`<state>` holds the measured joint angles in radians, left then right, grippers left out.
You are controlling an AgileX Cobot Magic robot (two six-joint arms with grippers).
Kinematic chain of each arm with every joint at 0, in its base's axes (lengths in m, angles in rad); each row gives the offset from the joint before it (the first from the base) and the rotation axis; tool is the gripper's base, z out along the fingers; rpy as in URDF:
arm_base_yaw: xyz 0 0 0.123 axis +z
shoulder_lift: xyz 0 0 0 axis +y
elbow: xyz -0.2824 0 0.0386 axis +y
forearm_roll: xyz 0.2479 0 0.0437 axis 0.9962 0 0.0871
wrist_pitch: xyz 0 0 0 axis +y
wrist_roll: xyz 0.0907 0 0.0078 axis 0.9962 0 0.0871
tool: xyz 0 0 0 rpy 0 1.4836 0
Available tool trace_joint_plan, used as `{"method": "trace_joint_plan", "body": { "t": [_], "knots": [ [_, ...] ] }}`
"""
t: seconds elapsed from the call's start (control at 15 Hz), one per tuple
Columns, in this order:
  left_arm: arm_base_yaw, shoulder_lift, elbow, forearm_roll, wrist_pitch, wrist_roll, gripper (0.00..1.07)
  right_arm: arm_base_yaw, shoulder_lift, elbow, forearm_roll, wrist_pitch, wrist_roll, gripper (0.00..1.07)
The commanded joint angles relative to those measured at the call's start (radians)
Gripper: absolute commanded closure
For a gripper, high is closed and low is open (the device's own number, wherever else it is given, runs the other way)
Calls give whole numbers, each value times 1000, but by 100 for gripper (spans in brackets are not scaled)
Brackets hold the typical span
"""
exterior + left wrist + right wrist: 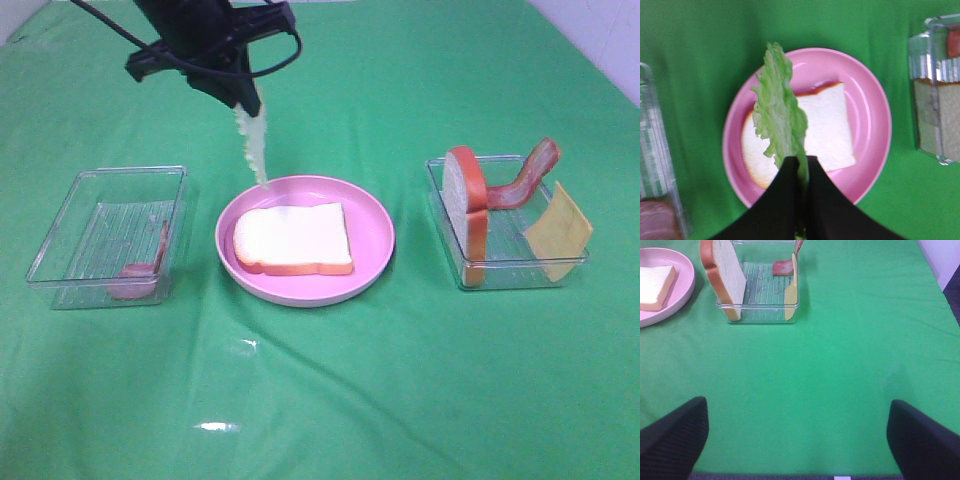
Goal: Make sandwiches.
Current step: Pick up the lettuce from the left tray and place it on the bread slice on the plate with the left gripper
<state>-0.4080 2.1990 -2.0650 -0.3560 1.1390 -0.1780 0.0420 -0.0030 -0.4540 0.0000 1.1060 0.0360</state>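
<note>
One slice of bread (293, 240) lies flat on the pink plate (378, 225), and that is all of the sandwich built so far. The left gripper (801, 167) is clamped on one end of a lettuce leaf (777, 107). The leaf dangles over the plate with its tip near the far rim, not touching the bread as far as I can tell. So the lettuce looks like the second layer, not yet laid down.

Left to do, I'd judge: bacon, cheese and the top slice. Those wait in the right tray (520, 272): a second slice (468, 215) standing on edge, a bacon strip (525, 180) and a cheese square (558, 232) leaning on the wall. More bacon (140, 275) sits in the left tray (60, 245). The right gripper (797, 435) hangs wide open and empty over the green cloth (830, 350), well apart from its tray.
</note>
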Motion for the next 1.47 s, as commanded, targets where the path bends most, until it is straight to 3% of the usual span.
{"method": "trace_joint_plan", "body": {
  "t": [0.07,0.33,0.4,0.47,0.53,0.67,0.73,1.07,1.13,1.2,1.27,1.33,1.4,1.47],
  "knots": [
    [-63,52,-2,-114,-52,107,107,-5,-26,3,0,-4,-10,13],
    [-101,127,-2,-262,-80,249,107,-5,-26,3,0,-4,-10,13],
    [-101,150,-2,-267,-74,256,107,-5,-26,3,0,-4,-10,13],
    [-100,177,-2,-172,-73,263,107,-5,-26,3,0,-4,-10,13],
    [-100,183,-2,-122,-70,260,107,-5,-26,3,0,-4,-10,13],
    [-100,190,-2,17,-53,189,107,-5,-26,3,0,-4,-10,13],
    [-100,190,-2,37,-54,166,107,-5,-26,3,0,-4,-10,13],
    [-100,190,-2,36,-70,159,107,-5,-26,3,0,-4,-10,13],
    [-100,190,-2,48,-68,150,91,-5,-26,3,0,-4,-10,13],
    [-100,189,-2,50,-62,150,64,-5,-26,3,0,-4,-10,13],
    [-100,188,-2,50,-59,150,50,-5,-26,3,0,-4,-10,13],
    [-100,185,-6,48,-58,150,18,-5,-26,3,0,-4,-10,13],
    [-100,185,-24,48,-52,150,6,-5,-26,3,0,-4,-10,13],
    [-100,185,-45,49,-43,150,6,-5,-26,3,0,-4,-10,13]
  ]
}}
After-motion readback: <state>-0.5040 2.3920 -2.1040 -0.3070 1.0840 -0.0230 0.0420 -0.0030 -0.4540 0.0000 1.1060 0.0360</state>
